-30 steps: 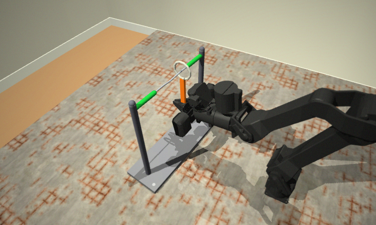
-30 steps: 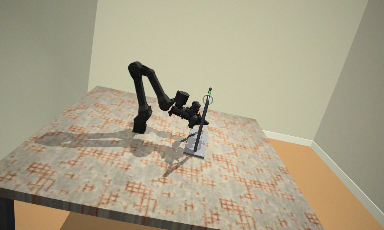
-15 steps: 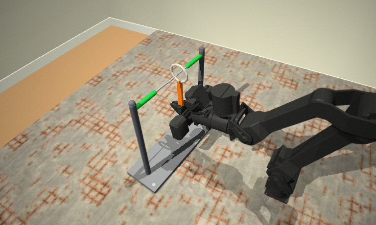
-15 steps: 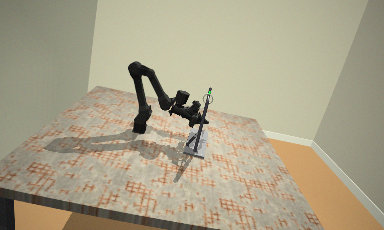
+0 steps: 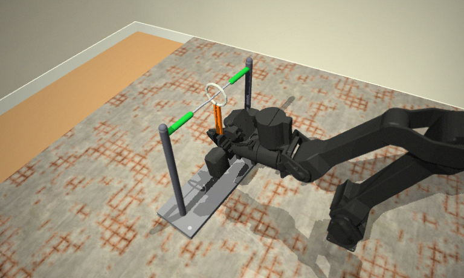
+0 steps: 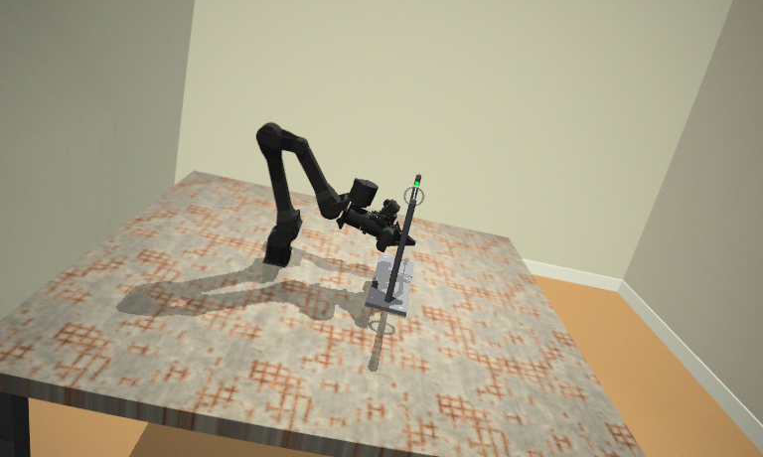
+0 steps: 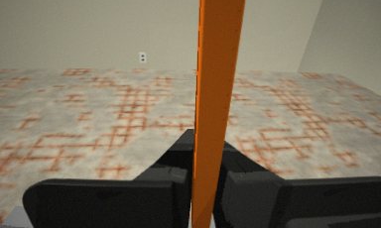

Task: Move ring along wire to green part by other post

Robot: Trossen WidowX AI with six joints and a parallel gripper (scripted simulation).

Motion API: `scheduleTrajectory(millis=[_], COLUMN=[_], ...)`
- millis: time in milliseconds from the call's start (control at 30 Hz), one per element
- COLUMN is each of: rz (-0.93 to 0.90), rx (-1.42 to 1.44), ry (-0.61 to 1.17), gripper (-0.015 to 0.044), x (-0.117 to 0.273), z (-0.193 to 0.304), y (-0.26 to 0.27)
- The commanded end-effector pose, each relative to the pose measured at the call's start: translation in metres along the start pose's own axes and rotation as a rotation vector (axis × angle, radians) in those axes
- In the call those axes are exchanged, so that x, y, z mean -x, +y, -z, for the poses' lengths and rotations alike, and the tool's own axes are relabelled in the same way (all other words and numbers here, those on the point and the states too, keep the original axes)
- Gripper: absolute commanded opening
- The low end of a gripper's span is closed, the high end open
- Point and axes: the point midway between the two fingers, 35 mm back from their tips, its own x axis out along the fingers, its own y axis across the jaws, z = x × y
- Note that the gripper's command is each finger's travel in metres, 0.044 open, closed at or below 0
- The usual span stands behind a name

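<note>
The white ring (image 5: 212, 84) (image 6: 422, 196) is around the thin grey part of the wire (image 5: 202, 106), between the near green part (image 5: 181, 122) and the far green part (image 5: 239, 75). In the top view the wire passes near the ring's middle, with no contact visible. The orange handle (image 5: 218, 119) (image 7: 215, 89) points down from the ring, nearly upright. My gripper (image 5: 219, 133) (image 6: 410, 241) (image 7: 197, 136) is shut on the handle's lower part, below the wire. The ring is outside the wrist view.
The near post (image 5: 173, 172) (image 6: 400, 249) and the far post (image 5: 248, 87) stand on a grey base plate (image 5: 200, 220). My gripper is above the plate between the posts, nearer the far one in the top view. The arm (image 5: 356, 135) reaches in from the right there.
</note>
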Motion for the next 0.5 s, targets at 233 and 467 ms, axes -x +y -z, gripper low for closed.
scheduleTrajectory(millis=[233,467], rz=[-0.002,-0.006], rx=[-0.020,-0.052], ry=[0.026,0.084], gripper=[-0.0150,-0.0150], x=[0.003,0.010], z=[0.000,0.001], y=[0.011,0.023])
